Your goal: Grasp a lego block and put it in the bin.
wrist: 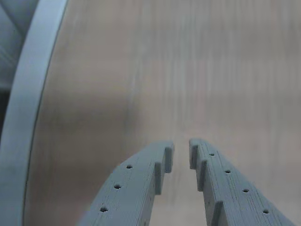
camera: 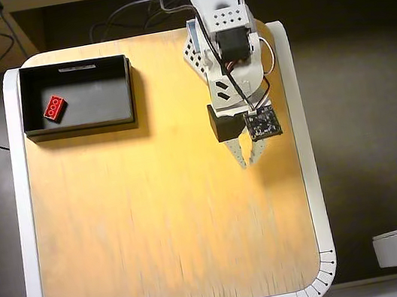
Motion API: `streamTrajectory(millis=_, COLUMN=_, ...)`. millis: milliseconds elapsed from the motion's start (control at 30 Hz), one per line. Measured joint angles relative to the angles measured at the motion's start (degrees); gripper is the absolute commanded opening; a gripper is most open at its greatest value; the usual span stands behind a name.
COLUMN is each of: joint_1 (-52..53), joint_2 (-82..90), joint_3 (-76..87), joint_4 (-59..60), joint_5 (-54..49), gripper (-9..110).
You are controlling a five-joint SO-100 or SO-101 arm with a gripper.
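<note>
Overhead view: red lego block [camera: 54, 108] in bin [camera: 72, 67] upper left, prob. light, rigid, slick—pinch long sides; gripper [camera: 247, 162] right of centre, slightly spread, empty.

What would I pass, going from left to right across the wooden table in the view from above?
Shallow black rectangular bin with the small red studded lego block lying inside near its left end, then bare wood, then the white robot arm's pincer.
</note>
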Motion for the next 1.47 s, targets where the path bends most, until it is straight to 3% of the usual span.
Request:
streamTrajectory(millis=667, joint_1=4.4, joint_2=0.1, joint_3=7.9, joint_4=0.3, joint_5=1.2, gripper=0)
streamTrajectory(millis=800, joint_1=4.7, joint_2=0.1, joint_3=7.9, joint_4=8.1, joint_5=1.8, gripper=0)
streamTrajectory(millis=1067, joint_1=4.7, joint_2=0.1, joint_3=7.9, joint_4=11.6, joint_5=-8.6, gripper=0)
streamTrajectory(millis=1467, joint_1=4.7, joint_2=0.1, joint_3=7.9, joint_4=11.8, joint_5=-9.9, gripper=0)
